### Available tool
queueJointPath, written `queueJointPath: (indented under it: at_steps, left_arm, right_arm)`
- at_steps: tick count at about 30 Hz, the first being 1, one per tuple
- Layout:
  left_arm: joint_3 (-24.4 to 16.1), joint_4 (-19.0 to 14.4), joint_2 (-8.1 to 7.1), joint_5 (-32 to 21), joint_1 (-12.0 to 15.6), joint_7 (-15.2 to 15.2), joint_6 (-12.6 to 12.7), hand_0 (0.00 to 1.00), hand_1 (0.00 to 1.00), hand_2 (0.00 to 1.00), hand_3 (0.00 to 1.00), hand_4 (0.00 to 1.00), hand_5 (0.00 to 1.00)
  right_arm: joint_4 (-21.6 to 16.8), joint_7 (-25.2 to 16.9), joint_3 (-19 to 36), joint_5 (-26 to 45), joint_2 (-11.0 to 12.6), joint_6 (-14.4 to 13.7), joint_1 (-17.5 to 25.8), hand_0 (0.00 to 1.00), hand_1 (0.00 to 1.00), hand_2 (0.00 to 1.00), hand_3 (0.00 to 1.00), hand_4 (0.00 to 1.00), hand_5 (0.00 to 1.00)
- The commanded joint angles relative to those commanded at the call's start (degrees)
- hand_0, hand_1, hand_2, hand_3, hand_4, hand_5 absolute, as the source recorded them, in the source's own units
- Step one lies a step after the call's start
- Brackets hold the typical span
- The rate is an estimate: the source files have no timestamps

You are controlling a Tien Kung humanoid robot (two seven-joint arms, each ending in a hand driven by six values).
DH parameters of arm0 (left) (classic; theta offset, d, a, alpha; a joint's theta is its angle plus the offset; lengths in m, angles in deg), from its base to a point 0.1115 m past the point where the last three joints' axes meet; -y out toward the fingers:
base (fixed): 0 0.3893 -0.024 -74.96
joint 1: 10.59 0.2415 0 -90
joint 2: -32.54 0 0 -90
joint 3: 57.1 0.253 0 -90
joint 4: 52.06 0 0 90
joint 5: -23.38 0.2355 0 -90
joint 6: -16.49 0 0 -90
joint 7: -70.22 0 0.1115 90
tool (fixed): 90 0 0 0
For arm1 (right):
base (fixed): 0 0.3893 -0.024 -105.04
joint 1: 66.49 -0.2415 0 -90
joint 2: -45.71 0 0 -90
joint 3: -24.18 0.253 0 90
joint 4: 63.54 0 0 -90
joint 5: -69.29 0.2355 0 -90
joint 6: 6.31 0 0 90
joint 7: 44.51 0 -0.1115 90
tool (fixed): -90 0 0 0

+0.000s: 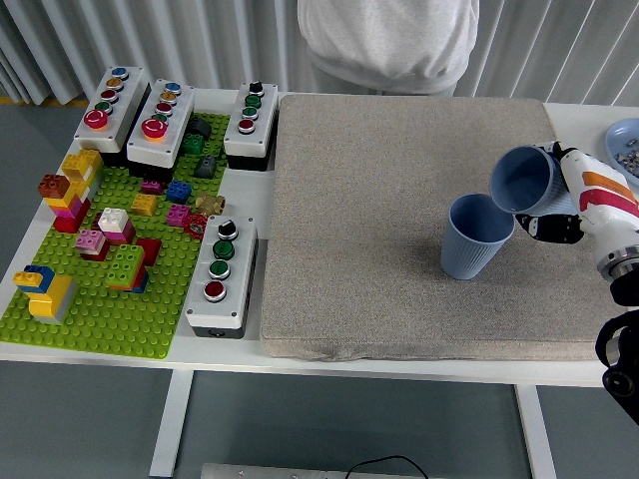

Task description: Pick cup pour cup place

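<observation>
Mat (379, 230) lay on the table (574, 118), right of the brick baseplate (100, 299) and button boxes (218, 274). One cup (475, 239) stood on the mat's right part; second cup (524, 182), tilted, sat above-right of it in the right hand (569, 205). Plate (617, 140) at far right edge. Person (387, 40) behind the table.

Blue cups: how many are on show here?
2. One blue cup stands upright on the grey mat; the other blue cup is tipped over it, held in the right hand. None seems hidden.
</observation>
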Motion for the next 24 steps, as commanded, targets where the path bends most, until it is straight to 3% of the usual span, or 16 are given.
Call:
queueJointPath:
  at_steps: [24]
  left_arm:
    - [-0.29,-0.02,0.03,0.31,0.09,0.18,0.03,0.736,0.735,0.802,0.672,0.521,0.913]
  right_arm:
    - [0.0,0.52,0.45,-0.68,0.4,0.05,-0.33,0.798,0.682,0.583,0.689,0.756,0.169]
